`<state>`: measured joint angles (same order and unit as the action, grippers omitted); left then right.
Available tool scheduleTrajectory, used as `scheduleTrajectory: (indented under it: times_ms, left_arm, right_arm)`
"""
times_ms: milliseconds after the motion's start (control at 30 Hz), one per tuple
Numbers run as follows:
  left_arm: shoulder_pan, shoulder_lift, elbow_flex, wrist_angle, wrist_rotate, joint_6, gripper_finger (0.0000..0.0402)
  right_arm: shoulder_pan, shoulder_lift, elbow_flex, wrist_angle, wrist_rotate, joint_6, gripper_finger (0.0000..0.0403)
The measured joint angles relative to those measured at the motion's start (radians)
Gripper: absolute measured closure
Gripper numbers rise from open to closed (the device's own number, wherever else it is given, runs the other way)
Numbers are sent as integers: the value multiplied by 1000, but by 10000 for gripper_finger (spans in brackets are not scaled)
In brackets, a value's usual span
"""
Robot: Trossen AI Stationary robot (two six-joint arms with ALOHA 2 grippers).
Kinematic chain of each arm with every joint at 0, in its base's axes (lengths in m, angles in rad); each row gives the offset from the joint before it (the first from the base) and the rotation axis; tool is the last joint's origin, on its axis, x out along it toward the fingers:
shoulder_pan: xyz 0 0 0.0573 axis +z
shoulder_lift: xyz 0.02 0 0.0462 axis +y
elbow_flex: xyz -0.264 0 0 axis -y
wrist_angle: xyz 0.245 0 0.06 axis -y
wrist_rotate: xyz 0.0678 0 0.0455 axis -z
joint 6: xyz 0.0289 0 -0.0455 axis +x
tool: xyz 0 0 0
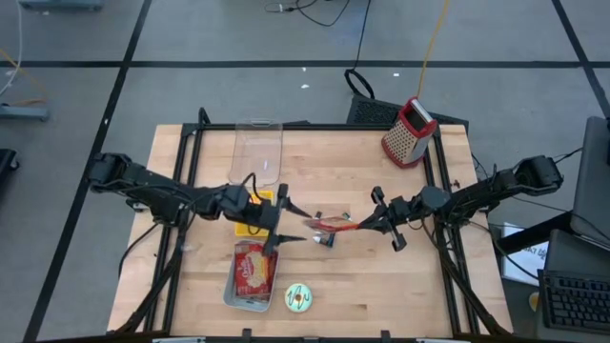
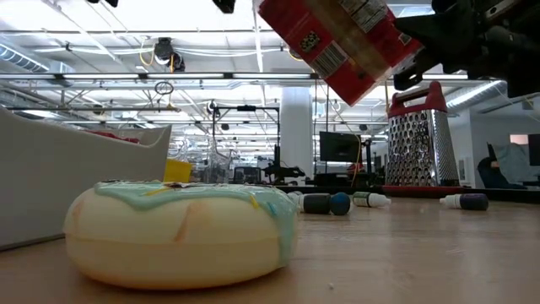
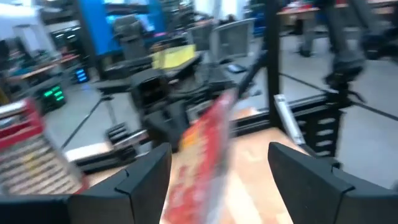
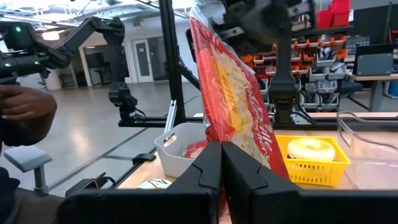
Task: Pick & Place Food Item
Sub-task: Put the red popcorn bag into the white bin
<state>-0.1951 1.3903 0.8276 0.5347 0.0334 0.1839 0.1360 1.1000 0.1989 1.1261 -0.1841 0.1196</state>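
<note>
Your right gripper (image 1: 365, 221) is pinched tight on the edge of a red food packet (image 1: 329, 224), holding it in the air over the middle of the table (image 1: 400, 286); in the right wrist view its 2 fingers (image 4: 205, 174) meet with the packet (image 4: 233, 106) rising straight up from between them. Your left gripper (image 1: 286, 224) sits just across the packet from the right one, and its 2 fingers (image 3: 146, 180) stand wide apart with the packet (image 3: 202, 155) in the gap between them, not clamped. Below the left gripper, nearer the table's front edge, a grey bin (image 1: 229, 295) holds another red packet (image 1: 253, 270). Just beside that bin lies a frosted doughnut (image 1: 299, 298), which fills the foreground of the low view (image 2: 181, 232) while the held packet (image 2: 342, 42) hangs tilted above it. Behind the left gripper you have a yellow basket (image 4: 323, 168) and a clear container (image 1: 258, 148). A red-handled grater (image 1: 410, 131) stands at the far corner, well beyond the right gripper.
</note>
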Motion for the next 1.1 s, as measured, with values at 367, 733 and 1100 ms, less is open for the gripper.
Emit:
scheduleTrajectory:
  times_ms: [367,733,1100]
  left_arm:
    - [2,34,0,93,-78,-10,144]
    - [6,192,92,109,-35,35,144]
    - [7,180,100,12,-72,42,144]
  right_arm:
    - [0,0,0,-1,55,25,402]
    - [-33,55,2,-1,58,44,402]
    - [-35,72,2,26,51,42,402]
